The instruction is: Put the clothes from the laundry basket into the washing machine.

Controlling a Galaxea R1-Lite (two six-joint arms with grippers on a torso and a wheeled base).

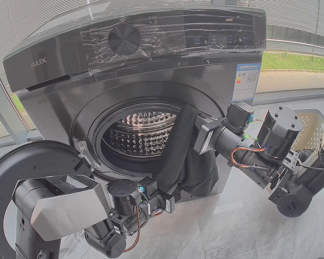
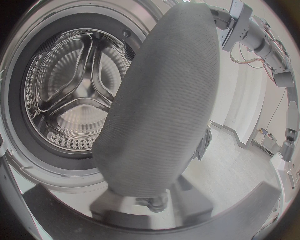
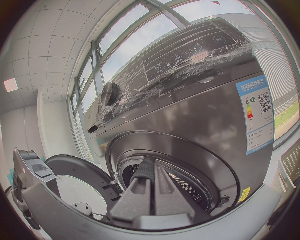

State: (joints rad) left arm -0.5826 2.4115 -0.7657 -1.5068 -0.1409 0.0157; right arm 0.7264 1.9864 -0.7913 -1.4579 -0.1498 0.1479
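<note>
Black garment (image 1: 182, 160) is held in one grip: the right gripper (image 1: 195, 125) is clamped on it at the right rim of the drum mouth, and the left gripper (image 1: 170, 198) is closing on its lower end. It hangs across the washing machine (image 1: 140, 87) opening, with the laundry basket (image 1: 313, 125) off to the right.

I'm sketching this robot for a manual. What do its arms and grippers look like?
The left arm and right arm are black, built from cylindrical joints, each with a light grey angular shell. An orange cable loops at each wrist beside a turquoise plug. The left gripper and right gripper have dark grey, wedge-shaped fingers.
</note>
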